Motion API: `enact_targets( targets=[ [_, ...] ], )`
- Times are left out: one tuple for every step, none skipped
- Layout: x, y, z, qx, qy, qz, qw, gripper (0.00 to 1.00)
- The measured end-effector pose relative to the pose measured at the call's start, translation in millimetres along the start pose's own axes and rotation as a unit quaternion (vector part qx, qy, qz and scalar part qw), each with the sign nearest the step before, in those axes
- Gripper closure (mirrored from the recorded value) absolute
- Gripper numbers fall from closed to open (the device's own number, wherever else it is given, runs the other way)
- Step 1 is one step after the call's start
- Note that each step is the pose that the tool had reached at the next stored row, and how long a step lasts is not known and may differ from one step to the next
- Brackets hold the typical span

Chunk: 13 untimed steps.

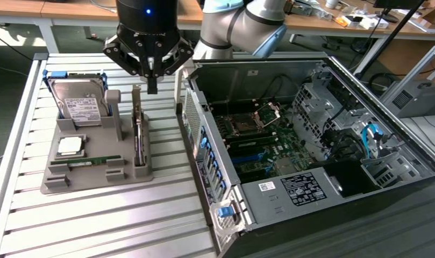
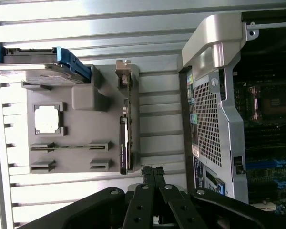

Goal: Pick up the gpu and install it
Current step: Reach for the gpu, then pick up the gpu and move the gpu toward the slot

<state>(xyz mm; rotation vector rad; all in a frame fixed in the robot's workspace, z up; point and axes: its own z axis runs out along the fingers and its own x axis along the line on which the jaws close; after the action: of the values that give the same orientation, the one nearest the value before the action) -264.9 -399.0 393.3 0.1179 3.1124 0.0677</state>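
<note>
The gpu [image 1: 138, 131] stands on its edge in a slot of the grey holder tray [image 1: 95, 180], its silver bracket at the far end. In the wrist view the gpu [image 2: 125, 143] appears as a thin dark card along the tray's edge nearest the computer. My gripper [image 1: 152, 86] hangs high over the table beside the near end of the card, apart from it. Its fingers are pressed together with nothing between them, and the wrist view shows the shut gripper [image 2: 152, 170] just off the card's end.
The tray also holds a hard drive [image 1: 77, 102], a processor chip [image 1: 70, 145] and a memory stick [image 1: 95, 160]. An open computer case [image 1: 311, 145] with its motherboard [image 1: 253, 140] exposed lies at the exterior view's right, close beside the tray.
</note>
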Motion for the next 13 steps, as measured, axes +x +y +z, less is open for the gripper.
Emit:
enact_targets(
  targets=[
    [0.3, 0.0, -0.1, 0.0, 0.0, 0.0, 1.0, 0.9],
    [0.7, -0.1, -0.1, 0.0, 0.0, 0.0, 1.0, 0.9],
    [1.1, -0.1, 0.0, 0.0, 0.0, 0.0, 1.0, 0.9],
    [1.5, -0.1, -0.1, 0.0, 0.0, 0.0, 1.0, 0.9],
    [1.7, -0.1, -0.1, 0.0, 0.0, 0.0, 1.0, 0.9],
    [1.8, -0.1, -0.1, 0.0, 0.0, 0.0, 1.0, 0.9],
    [1.8, -0.1, -0.1, 0.0, 0.0, 0.0, 1.0, 0.9],
    [1.8, -0.1, -0.1, 0.0, 0.0, 0.0, 1.0, 0.9],
    [1.9, -0.1, -0.1, 0.0, 0.0, 0.0, 1.0, 0.9],
    [1.9, -0.1, -0.1, 0.0, 0.0, 0.0, 1.0, 0.9],
    [1.9, -0.1, -0.1, 0.0, 0.0, 0.0, 1.0, 0.9],
    [1.9, -0.1, -0.1, 0.0, 0.0, 0.0, 1.0, 0.9],
    [1.9, -0.1, -0.1, 0.0, 0.0, 0.0, 1.0, 0.9]
  ],
)
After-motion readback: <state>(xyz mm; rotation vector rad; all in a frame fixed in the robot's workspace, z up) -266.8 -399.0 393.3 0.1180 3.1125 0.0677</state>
